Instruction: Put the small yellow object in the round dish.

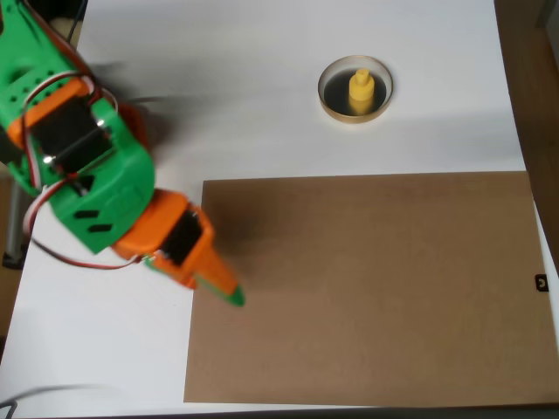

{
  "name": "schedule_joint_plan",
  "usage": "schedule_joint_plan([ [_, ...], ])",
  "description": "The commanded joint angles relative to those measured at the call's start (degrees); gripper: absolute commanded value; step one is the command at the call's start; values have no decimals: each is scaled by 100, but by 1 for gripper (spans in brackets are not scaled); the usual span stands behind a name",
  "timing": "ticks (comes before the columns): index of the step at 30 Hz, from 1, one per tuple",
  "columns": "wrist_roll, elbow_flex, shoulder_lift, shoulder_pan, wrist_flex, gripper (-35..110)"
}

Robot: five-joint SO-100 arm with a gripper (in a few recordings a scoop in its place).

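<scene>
Overhead view. The small yellow object stands upright inside the round dish, narrow knob uppermost, slightly toward the 3 o'clock side of the dark interior and within the tan rim. The dish sits on the white worktop at about 1 o'clock in the picture, just above the upper edge of a brown cardboard sheet that covers the lower right of the surface.

The green and orange arm enters from 10 o'clock and slopes down toward 7 o'clock. Its tool ends over the left edge of the cardboard, well apart from the dish. The fingers show as one narrow green-tipped point with nothing visible between them; the tool is part open and empty.

Judged from this layout, the placement is already made and the step in hand is withdrawal. To do it well, the arm should stay clear of the dish, moving away on the 7 to 9 o'clock side without sweeping across the worktop toward 1 o'clock, so that neither the rim nor the upright piece is knocked.
</scene>
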Motion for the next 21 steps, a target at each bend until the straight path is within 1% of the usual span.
schedule_joint_plan([
  [1,272,229,615,615,-290,24],
  [5,501,800,1415,932,-606,25],
  [13,993,1863,2953,1406,-721,26],
  [21,1169,2944,4790,1582,-325,26],
])
